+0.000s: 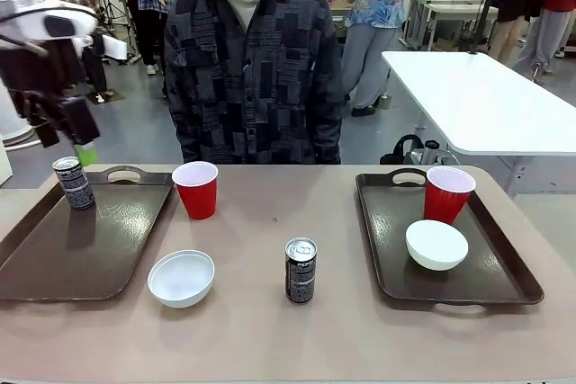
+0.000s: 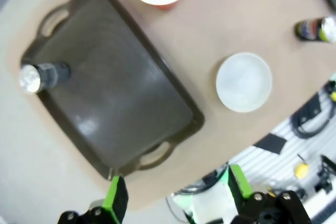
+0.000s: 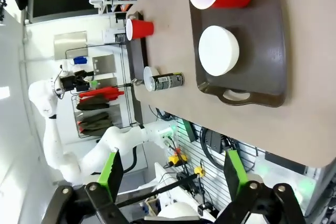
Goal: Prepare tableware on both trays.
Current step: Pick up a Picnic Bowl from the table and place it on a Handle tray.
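Note:
The left tray (image 1: 54, 263) carries one dark can (image 1: 74, 183) in its far left corner. My left gripper (image 1: 67, 143) hangs open high up by the tray's near side, clear of the can. Its wrist view looks down on the same tray (image 2: 121, 108) and can (image 2: 44, 74), with the fingers (image 2: 115, 200) wide apart. A red cup (image 1: 195, 189), a white bowl (image 1: 181, 277) and a second can (image 1: 301, 270) stand on the bare table. The right tray (image 1: 391, 249) holds a red cup (image 1: 447, 193) and a bowl (image 1: 436, 244). My right gripper (image 3: 173, 174) is open high up, off the near side of that tray (image 3: 268, 35).
A person in a dark patterned shirt (image 1: 256, 69) stands at the table's far edge, between the trays. A white table (image 1: 486, 96) is behind on the right. The tabletop (image 1: 270, 339) in front of the trays is bare.

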